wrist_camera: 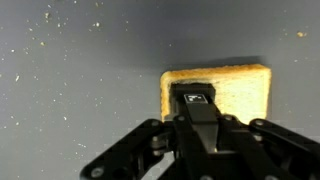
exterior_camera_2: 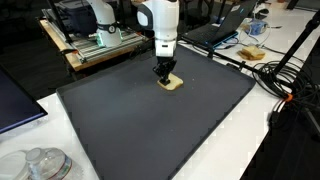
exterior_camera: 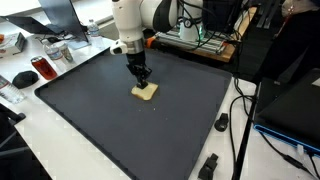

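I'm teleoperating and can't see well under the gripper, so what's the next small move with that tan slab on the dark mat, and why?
Probably raise the gripper slightly, straight up. It stands right on the tan slab, which lies flat on the dark mat, reaching over its near edge in the wrist view. Whether it grips the slab is hidden, and a small lift would show that.

- A dark grey mat [exterior_camera: 120, 115] covers most of a white table [exterior_camera: 60, 150]; the wrist view shows pale specks scattered across it.
- A black computer mouse [exterior_camera: 22, 78] and a reddish can [exterior_camera: 41, 68] lie on the table just beside the mat.
- A small black knob [exterior_camera: 221, 122] sits just off the mat's edge, with black cables [exterior_camera: 240, 140] near it.
- Some food [exterior_camera_2: 252, 53] rests near an open laptop [exterior_camera_2: 225, 25].
- Clear containers [exterior_camera_2: 40, 165] lie at a table corner.
- A wooden-framed rig [exterior_camera_2: 100, 45] stands behind the mat.
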Controlling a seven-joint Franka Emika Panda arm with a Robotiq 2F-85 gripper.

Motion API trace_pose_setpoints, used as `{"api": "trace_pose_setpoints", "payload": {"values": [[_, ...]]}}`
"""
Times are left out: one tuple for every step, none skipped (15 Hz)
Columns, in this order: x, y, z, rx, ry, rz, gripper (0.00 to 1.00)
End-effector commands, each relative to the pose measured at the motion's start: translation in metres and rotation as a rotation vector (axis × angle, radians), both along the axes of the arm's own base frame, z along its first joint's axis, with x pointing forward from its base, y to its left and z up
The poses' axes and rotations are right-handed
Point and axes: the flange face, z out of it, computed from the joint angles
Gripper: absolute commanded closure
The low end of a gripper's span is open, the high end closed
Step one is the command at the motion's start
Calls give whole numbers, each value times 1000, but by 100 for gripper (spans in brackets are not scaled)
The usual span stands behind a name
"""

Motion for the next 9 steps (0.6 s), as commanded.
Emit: {"api": "trace_pose_setpoints", "payload": {"values": [[0, 1, -10, -11, 44, -8, 94], [0, 2, -7, -8, 42, -8, 94], [1, 2, -6, -9, 44, -9, 94], [1, 2, -5, -8, 42, -12, 94], [0, 2, -3, -8, 45, -12, 94], [0, 3, -1, -9, 46, -13, 94], [-1, 3, 1, -7, 49, -11, 94], [-3, 4, 4, -6, 49, -12, 94], [-4, 5, 7, -2, 49, -8, 94]]}}
